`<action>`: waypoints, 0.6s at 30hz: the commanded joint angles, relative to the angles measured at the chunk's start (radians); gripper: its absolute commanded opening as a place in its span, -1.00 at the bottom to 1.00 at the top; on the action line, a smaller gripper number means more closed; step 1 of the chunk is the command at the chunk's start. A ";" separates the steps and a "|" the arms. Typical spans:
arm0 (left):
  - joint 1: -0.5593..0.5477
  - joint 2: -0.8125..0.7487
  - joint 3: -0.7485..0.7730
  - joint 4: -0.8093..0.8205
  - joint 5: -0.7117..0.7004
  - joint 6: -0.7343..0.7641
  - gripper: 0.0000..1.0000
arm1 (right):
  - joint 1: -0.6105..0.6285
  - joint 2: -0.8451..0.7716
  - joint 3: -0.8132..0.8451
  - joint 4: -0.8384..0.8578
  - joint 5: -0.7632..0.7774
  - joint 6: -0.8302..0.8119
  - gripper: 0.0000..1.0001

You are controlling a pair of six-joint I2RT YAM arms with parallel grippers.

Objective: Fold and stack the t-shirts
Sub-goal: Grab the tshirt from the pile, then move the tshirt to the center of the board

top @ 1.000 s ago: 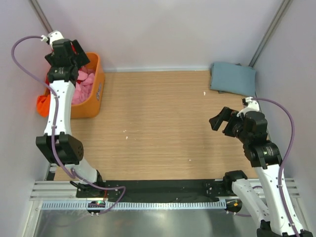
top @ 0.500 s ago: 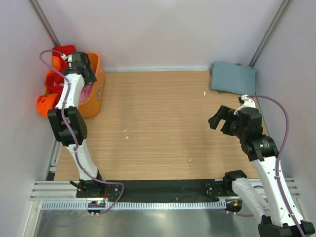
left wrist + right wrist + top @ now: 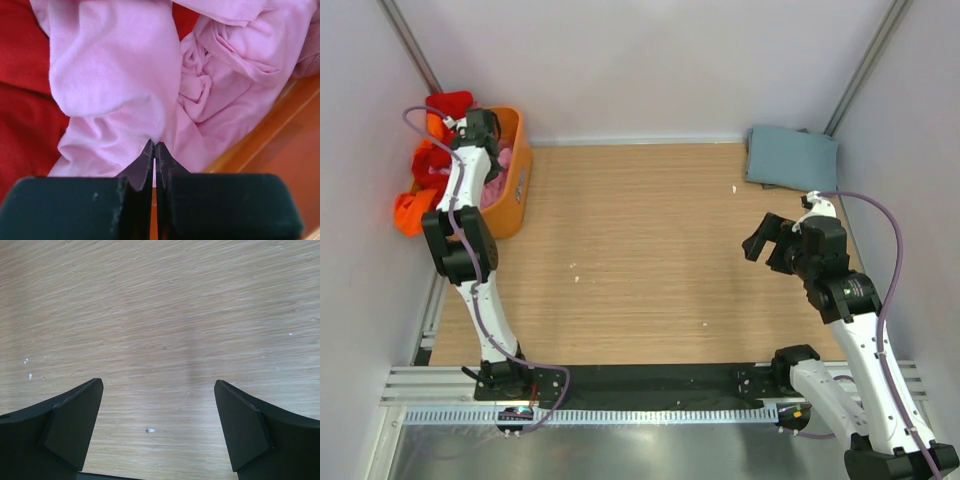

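Note:
A light pink t-shirt [image 3: 115, 75] lies crumpled in the orange basket [image 3: 516, 190] at the far left, on top of a red t-shirt [image 3: 25, 100]. My left gripper [image 3: 154, 144] reaches down into the basket [image 3: 280, 140], shut, with its tips pinching a fold of the pink cloth. From above, the left gripper [image 3: 480, 130] covers most of the pink t-shirt [image 3: 500, 172]. A red t-shirt [image 3: 448, 103] and orange cloth [image 3: 410, 210] hang over the basket's left rim. A folded grey-blue t-shirt [image 3: 792, 157] lies at the far right corner. My right gripper [image 3: 768, 243] [image 3: 157, 410] hovers open over bare wood.
The wooden table [image 3: 650, 250] carries a few small white specks [image 3: 150, 430]. Walls close in on the left, back and right sides. The basket stands tight against the left wall.
My left gripper has dropped down into the basket and shut on the pink cloth. The right arm has barely moved.

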 commanded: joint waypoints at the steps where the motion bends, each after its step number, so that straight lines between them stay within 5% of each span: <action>1: 0.002 -0.029 0.034 0.003 -0.030 0.006 -1.00 | 0.008 0.000 0.002 0.011 0.034 0.004 1.00; 7: -0.024 -0.120 0.152 -0.022 -0.011 -0.020 -1.00 | 0.010 0.004 -0.001 0.017 0.035 0.004 0.99; 12: -0.208 -0.192 0.596 -0.034 0.105 0.064 -1.00 | 0.013 0.001 -0.001 0.015 0.045 0.005 1.00; 16: -0.424 -0.548 0.445 0.290 0.114 0.167 -0.99 | 0.013 0.001 0.000 0.019 0.055 0.007 0.99; 18: -0.474 -0.662 0.302 0.438 0.261 0.101 -1.00 | 0.013 0.004 0.002 0.017 0.060 0.008 0.99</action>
